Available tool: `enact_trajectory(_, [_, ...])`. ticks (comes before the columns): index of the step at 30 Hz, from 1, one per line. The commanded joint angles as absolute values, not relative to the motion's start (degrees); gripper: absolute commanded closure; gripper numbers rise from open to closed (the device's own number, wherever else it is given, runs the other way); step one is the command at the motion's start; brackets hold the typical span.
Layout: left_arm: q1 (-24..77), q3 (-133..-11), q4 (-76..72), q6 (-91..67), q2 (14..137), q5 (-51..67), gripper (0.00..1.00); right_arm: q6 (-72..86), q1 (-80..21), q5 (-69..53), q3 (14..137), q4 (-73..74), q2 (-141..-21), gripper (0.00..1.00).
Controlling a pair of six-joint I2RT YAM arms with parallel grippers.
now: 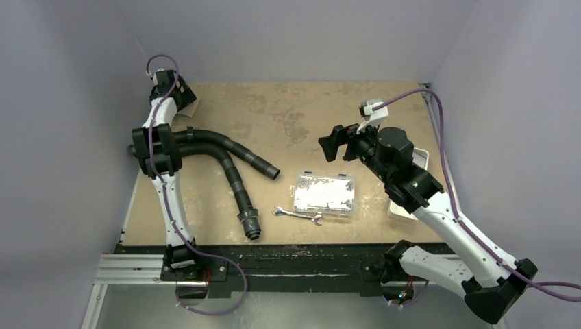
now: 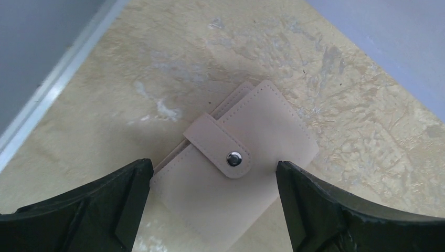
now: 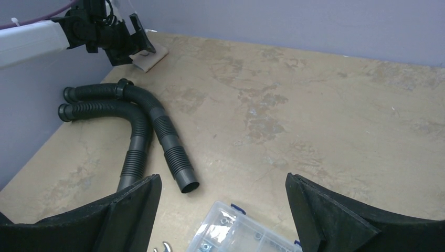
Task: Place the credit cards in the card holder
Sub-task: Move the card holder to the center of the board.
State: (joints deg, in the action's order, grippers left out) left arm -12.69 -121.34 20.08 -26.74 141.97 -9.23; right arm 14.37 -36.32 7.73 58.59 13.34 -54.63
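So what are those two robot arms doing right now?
The left gripper hangs open right over the tan card holder, which lies snapped shut in the far left corner of the table. The gripper isn't gripping it. The right gripper hovers open above the middle of the table, holding nothing. No credit cards show in any view.

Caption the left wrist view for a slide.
Left gripper, jaws open, poised above the snapped-shut tan card holder lying flat on the table.

L gripper (image 2: 213, 167) jaws spread, R gripper (image 3: 223, 181) jaws spread, up high
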Motion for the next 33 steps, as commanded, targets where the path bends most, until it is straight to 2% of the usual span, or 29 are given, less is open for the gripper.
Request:
enact_trajectory(1, [-13.1, -127.4, 23.1, -24.2, 147.1, -3.2, 0.08, 14.4, -36.2, 6.6, 60.5, 13.0, -54.0, 0.01])
enact_trajectory(3, [-13.0, -127.4, 23.2, -24.0, 147.8, -1.3, 0.17, 14.7, -36.2, 6.3, 60.3, 12.8, -54.0, 0.01])
enact_trajectory(11, [-9.6, -115.0, 18.2, -25.7, 143.1, 4.9, 0.75, 16.6, -36.2, 8.6, 58.9, 10.2, -57.4, 0.01])
enact_trajectory(13, [-7.6, -112.6, 18.1, -26.8, 142.0, 6.5, 0.87, 17.6, -36.2, 9.3, 59.8, 9.7, -60.0, 0.01])
enact_trajectory(15, [-5.1, -109.0, 16.5, -28.8, 140.1, 7.8, 0.96, 18.5, -36.2, 9.1, 61.0, 9.0, -62.9, 0.01])
enact_trajectory(20, [4.4, -101.9, 13.2, -34.3, 135.3, 11.9, 1.00, 21.3, -36.2, 6.4, 63.1, 6.8, -69.7, 0.01])
enact_trajectory(28, [19.5, -95.4, 8.8, -42.8, 131.8, 17.7, 1.00, 23.1, -35.0, 9.9, 68.8, 10.2, -80.4, 0.01])
enact_trajectory(31, [23.2, -94.1, 9.0, -42.9, 131.1, 17.1, 1.00, 26.4, -31.1, 4.4, 70.3, 10.6, -84.1, 0.01])
enact_trajectory(33, [24.2, -92.9, 8.8, -43.8, 130.4, 16.9, 0.94, 28.6, -28.1, -0.5, 70.1, 9.1, -86.0, 0.01])
